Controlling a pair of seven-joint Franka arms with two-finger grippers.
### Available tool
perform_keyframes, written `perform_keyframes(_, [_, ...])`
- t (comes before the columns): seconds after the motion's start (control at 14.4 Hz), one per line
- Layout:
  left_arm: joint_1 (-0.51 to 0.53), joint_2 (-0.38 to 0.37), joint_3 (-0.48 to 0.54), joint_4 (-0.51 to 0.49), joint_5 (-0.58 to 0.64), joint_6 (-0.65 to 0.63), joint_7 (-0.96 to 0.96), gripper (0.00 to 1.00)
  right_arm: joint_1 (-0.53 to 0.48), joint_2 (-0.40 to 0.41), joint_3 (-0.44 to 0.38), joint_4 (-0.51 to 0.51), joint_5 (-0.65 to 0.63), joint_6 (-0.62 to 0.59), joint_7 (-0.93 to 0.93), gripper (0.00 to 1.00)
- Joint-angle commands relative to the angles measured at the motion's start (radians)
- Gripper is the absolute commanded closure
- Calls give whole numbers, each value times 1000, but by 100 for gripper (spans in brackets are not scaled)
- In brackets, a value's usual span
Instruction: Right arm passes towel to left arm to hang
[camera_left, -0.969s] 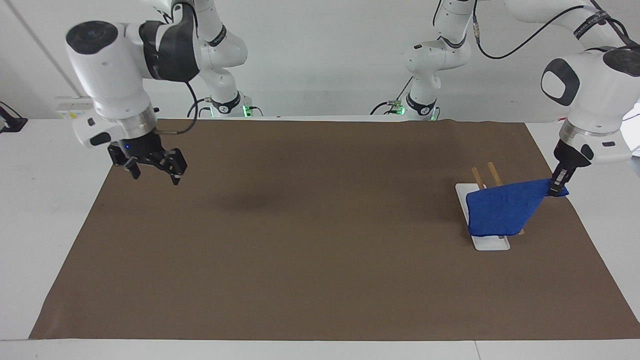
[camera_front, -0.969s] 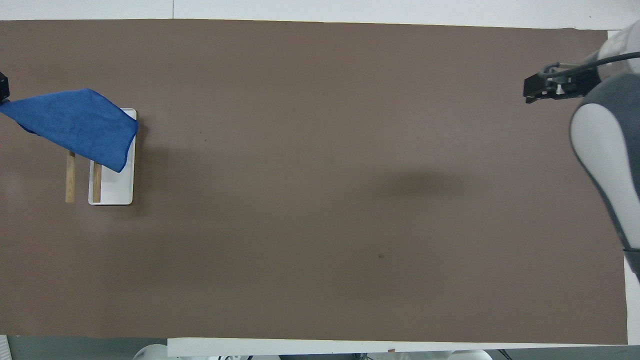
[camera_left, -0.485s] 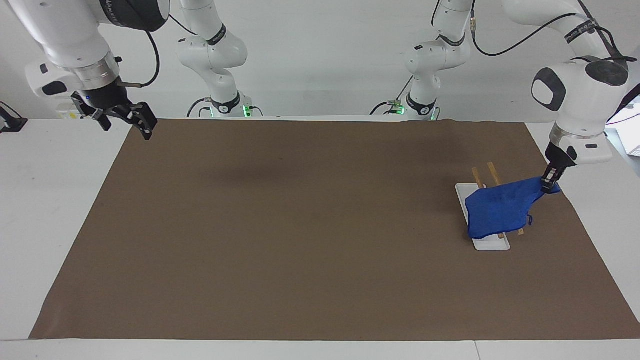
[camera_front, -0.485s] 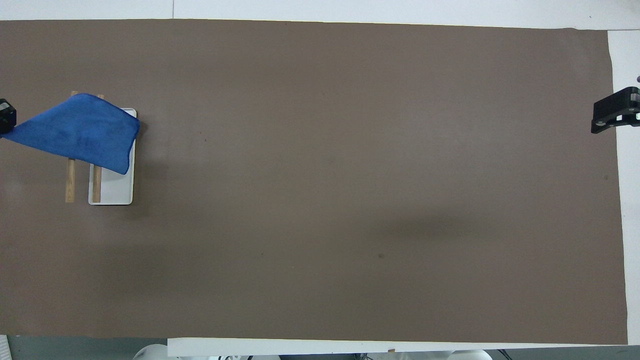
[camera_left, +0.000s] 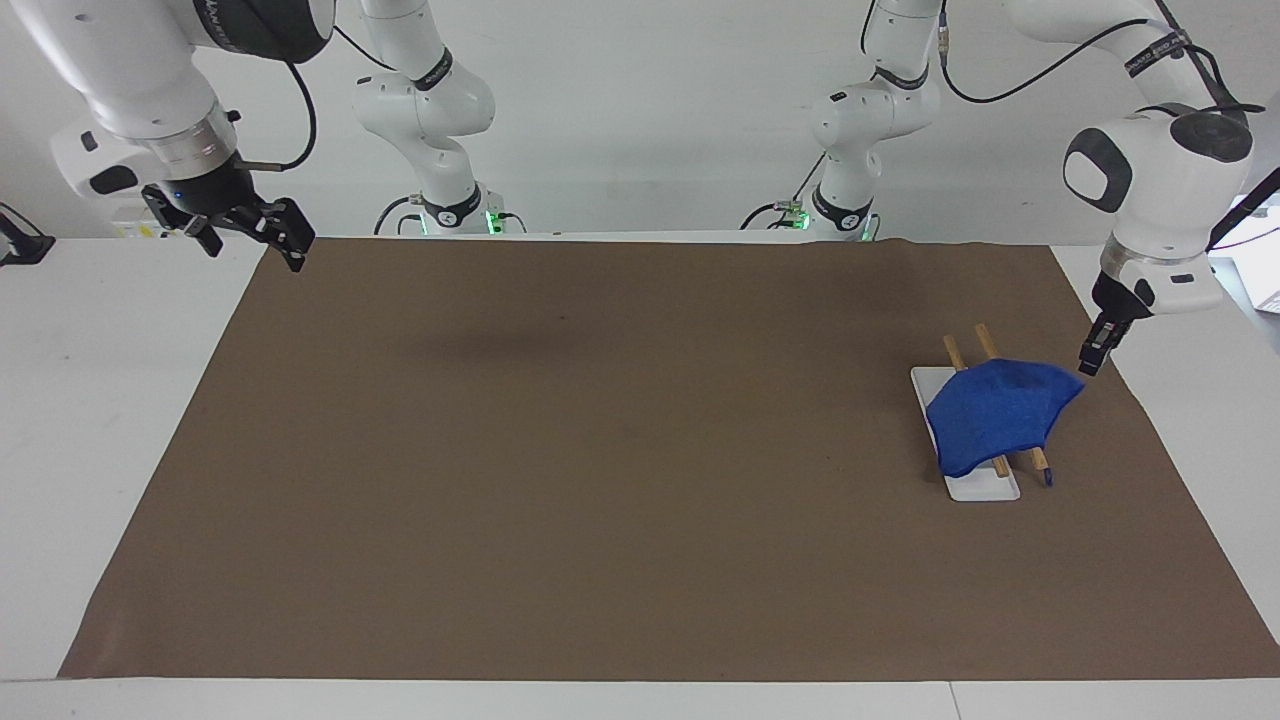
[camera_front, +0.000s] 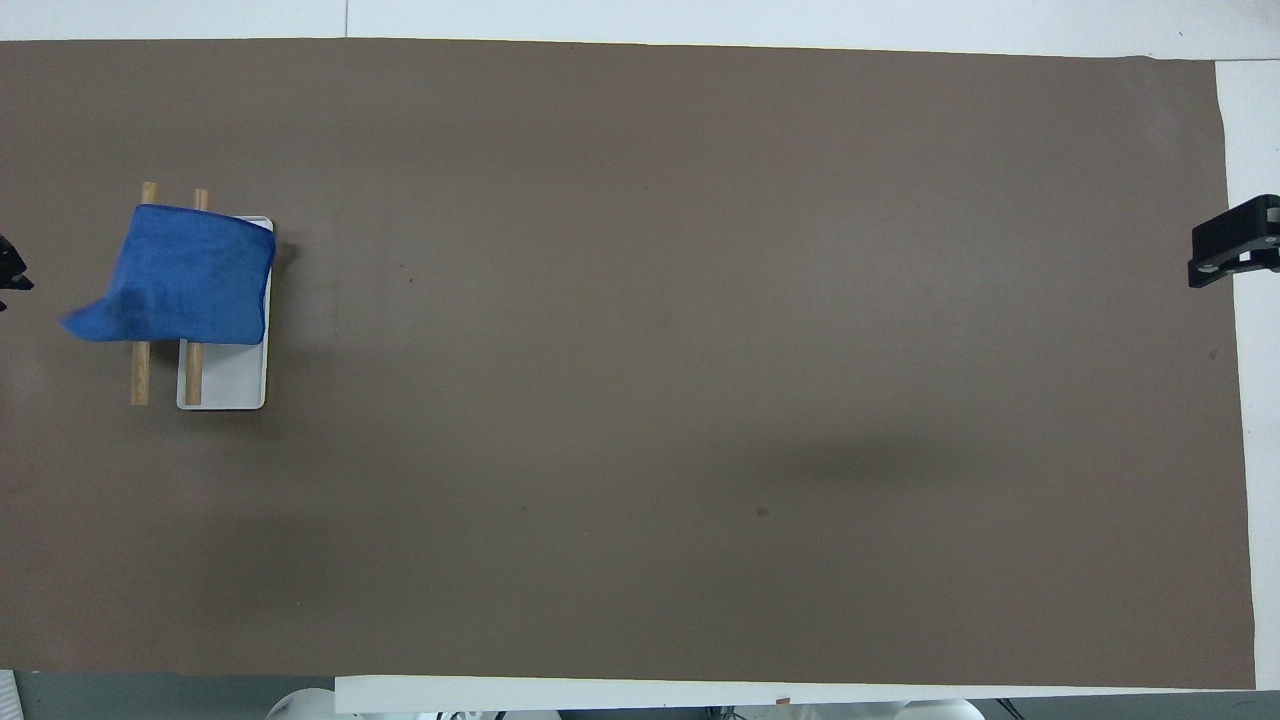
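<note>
The blue towel hangs draped over the two wooden bars of a small rack with a white base, at the left arm's end of the table. Its thread loop dangles at a low corner. The towel also shows in the overhead view. My left gripper is in the air beside the towel, apart from it, open and empty; only its tip shows in the overhead view. My right gripper is open and empty over the mat's corner at the right arm's end.
A brown mat covers most of the white table. The rack's base and bars stand on the mat near its edge at the left arm's end. My right gripper is over the mat's edge.
My left gripper has let go of the towel's corner and drawn away. The towel is still settling over the bars. My right arm rose and pulled back to its own end, and is still moving.
</note>
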Motion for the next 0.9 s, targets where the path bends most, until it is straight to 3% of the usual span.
perform_keyframes(0.0, [-35, -27, -14, 75, 7, -179, 3, 0, -45, -18, 10, -21, 25, -2, -33, 0])
perform_keyframes(0.21, [-117, -16, -14, 228, -21, -445, 12, 0, -34, -19, 10, -21, 22, -5, -45, 0])
perform_keyframes(0.48, [-183, -13, -14, 343, -118, -639, 167, 0, -33, -42, 13, -53, 23, -26, -45, 0])
perform_keyframes(0.69, [-192, 19, -14, 426, -164, -740, 357, 0, -34, -44, 13, -64, 23, -19, -45, 0])
perform_keyframes(0.83, [-193, 22, -13, 428, -155, -738, 544, 0, -39, -44, 13, -67, 23, -23, -47, 0])
